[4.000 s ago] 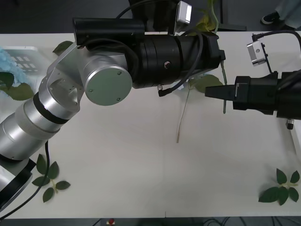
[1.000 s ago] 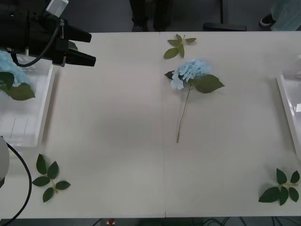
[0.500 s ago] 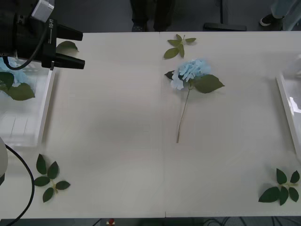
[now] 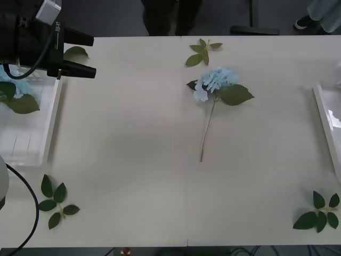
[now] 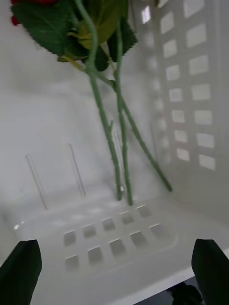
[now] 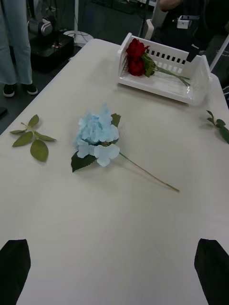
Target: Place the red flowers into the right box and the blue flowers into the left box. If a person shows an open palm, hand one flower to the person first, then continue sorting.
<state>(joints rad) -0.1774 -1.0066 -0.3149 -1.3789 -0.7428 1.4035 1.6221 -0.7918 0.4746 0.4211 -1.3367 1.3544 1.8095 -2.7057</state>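
Left gripper hangs over the table's far left corner, beside the inner rim of the left box. Its two black fingers are spread apart, pointing toward the middle of the table, and they hold nothing. In the left wrist view those same fingers sit wide apart at the two lower corners with bare tabletop between them.

One blue flower lies alone on the white table, a little right of center and toward the far side. Its pale blue head points away from the robot and its thin stem runs back toward the robot. Another blue flower with large green leaves rests in the far end of the left box.

Right gripper is inside the right box, its fingers spread wide at the lower corners of the right wrist view, gripping nothing. Just ahead of it lie the green stems of the red flowers on the box floor. The left wrist view shows the red blooms bunched at one end of that box.

Loose leaf sprigs lie on the table: one at the far edge near the blue flower, one at the near left, one at the near right.
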